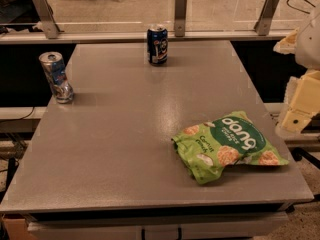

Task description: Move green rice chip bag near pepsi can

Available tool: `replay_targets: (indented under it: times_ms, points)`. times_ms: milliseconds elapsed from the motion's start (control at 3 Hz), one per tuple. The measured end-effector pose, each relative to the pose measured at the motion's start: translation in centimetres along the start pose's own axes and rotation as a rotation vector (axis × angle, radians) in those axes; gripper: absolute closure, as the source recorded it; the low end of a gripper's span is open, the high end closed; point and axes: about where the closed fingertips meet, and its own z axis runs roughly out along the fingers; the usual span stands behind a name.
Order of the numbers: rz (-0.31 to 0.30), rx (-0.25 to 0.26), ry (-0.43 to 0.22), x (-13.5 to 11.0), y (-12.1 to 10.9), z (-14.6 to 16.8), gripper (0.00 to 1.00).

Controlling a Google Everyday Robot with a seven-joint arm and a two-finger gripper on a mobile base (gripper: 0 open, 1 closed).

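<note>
The green rice chip bag [227, 146] lies flat on the grey table [125, 149] at the front right, with its "dang" lettering facing up. The pepsi can [157, 45] stands upright at the far middle of the table, well apart from the bag. My gripper [296, 115] is at the right edge of the view, off the table's right side and a little above and right of the bag. It holds nothing that I can see, and most of the arm is cut off by the frame.
A paler silver-and-blue dented can [56, 77] stands tilted at the table's far left edge. A glass railing with metal posts [180, 13] runs behind the table. The table's front edge is close to the bag.
</note>
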Motion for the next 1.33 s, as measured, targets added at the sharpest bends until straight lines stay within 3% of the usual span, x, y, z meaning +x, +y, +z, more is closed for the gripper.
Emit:
replay_targets:
  times_ms: [333,667,1333]
  points:
    - [0.0,0.0,0.0,0.0,0.0,0.0,0.0]
    - [-0.001,-0.039,-0.053,0.0,0.3,1.4,0.0]
    - [0.044,-0.17,-0.153,1.1,2.8,8.2,0.0]
